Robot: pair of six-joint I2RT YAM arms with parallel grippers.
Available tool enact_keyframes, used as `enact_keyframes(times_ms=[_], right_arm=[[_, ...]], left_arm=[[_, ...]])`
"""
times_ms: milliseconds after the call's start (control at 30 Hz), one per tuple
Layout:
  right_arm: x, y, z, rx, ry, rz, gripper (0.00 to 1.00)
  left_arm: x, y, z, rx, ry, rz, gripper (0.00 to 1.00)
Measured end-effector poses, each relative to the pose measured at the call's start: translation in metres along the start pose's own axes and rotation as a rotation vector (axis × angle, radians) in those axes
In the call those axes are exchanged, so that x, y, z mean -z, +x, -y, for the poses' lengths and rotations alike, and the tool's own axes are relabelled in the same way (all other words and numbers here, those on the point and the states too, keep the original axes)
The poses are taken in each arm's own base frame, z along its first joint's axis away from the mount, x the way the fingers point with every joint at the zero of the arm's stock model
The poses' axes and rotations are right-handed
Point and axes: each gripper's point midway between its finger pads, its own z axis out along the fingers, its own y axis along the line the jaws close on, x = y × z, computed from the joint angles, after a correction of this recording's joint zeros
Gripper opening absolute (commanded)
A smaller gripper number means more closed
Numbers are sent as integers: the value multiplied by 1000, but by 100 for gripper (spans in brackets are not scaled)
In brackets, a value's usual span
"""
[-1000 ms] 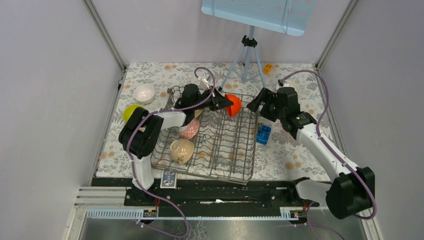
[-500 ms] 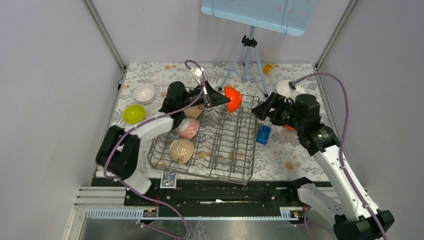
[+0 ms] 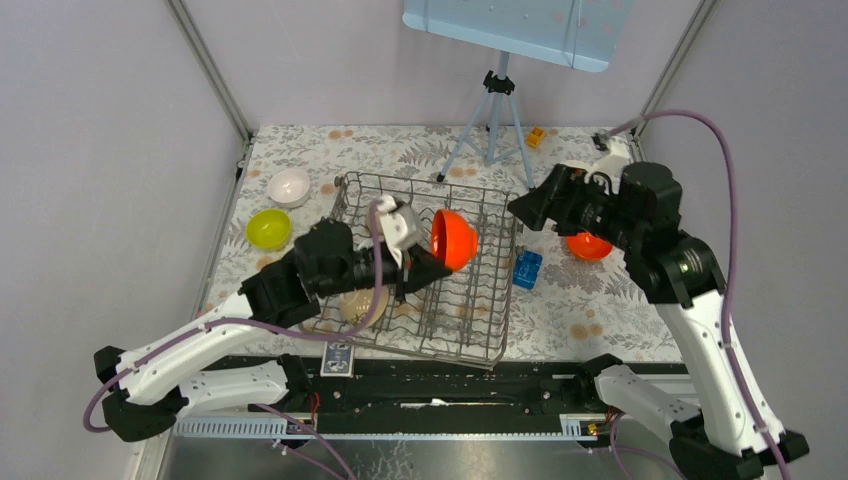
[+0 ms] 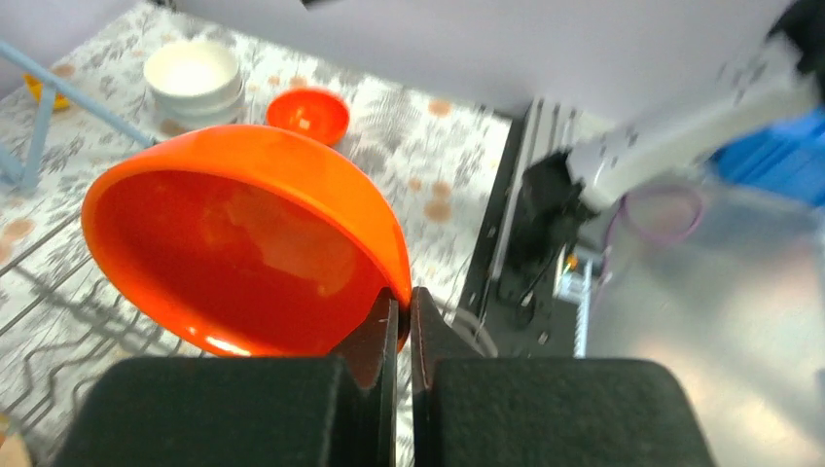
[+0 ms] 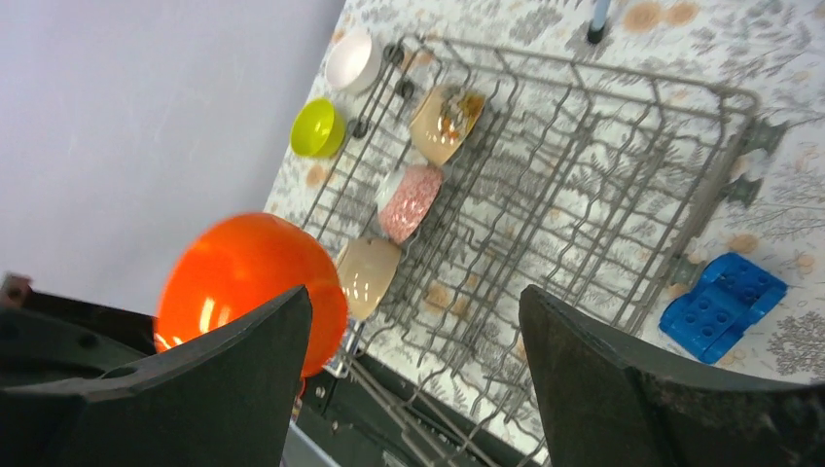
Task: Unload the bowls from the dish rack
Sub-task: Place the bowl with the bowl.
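Note:
My left gripper [image 3: 424, 262] is shut on the rim of an orange-red bowl [image 3: 453, 238] and holds it tilted above the middle of the grey wire dish rack [image 3: 470, 300]. The left wrist view shows the fingers pinching the bowl [image 4: 243, 238] at its rim. My right gripper [image 3: 527, 206] is open and empty, raised over the rack's right edge. In the right wrist view the rack [image 5: 603, 165] holds a patterned beige bowl [image 5: 443, 122], a pink bowl [image 5: 409, 199] and a beige bowl [image 5: 368, 277].
A white bowl [image 3: 290, 186] and a lime bowl [image 3: 268, 228] sit left of the rack. A second orange bowl [image 3: 588, 246] sits on the mat at the right, with white bowls [image 4: 192, 73] beside it. A blue block [image 3: 527, 268] lies by the rack; a tripod [image 3: 490, 120] stands behind.
My left gripper has carried the orange bowl from the rack's far edge toward the near side, over the rack's middle. My right arm has risen.

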Motion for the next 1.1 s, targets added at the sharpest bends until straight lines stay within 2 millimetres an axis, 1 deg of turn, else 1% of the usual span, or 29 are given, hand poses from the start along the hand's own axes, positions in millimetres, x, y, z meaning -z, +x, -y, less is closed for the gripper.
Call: enact_keyframes(times_ms=[33,67,100,133,233,300,400,433,500,533,633,733,833,933,1100], right_arm=[[-4,2,-2,4,3,-31,84],[-8,3,-6,11,2,-57,84],[-13,4,-10,23,1,-88,84],[-19,6,-16,38,-1,-117,84],[-36,17,-35,106,-4,-212,83],[-44,26,-50,162,-15,-262,81],[-49,48,-66,256,-19,-342,77],[-49,55,-67,280,-14,-364,74],[-49,74,-65,330,9,-423,70],[-48,80,-64,347,18,-445,69],[-47,96,-62,400,45,-490,67],[-45,115,-67,459,47,-544,65],[-45,130,-72,512,45,-590,63],[-49,144,-77,559,45,-623,61],[-52,160,-77,616,56,-665,58]], left_arm=[[2,12,7,-42,-7,-43,0],[4,25,9,-81,-26,-92,0],[6,36,9,-110,-43,-134,0],[9,51,8,-150,-69,-193,0],[20,90,5,-279,-131,-360,0],[27,109,6,-368,-150,-448,0],[38,131,6,-520,-162,-567,0],[41,136,5,-559,-164,-594,0],[46,142,1,-635,-173,-641,0],[49,146,-1,-673,-174,-664,0],[57,155,-2,-767,-150,-717,0],[63,168,0,-863,-94,-786,0],[67,177,4,-944,-30,-840,0],[70,180,8,-1004,25,-860,0],[74,186,13,-1079,91,-891,0]])
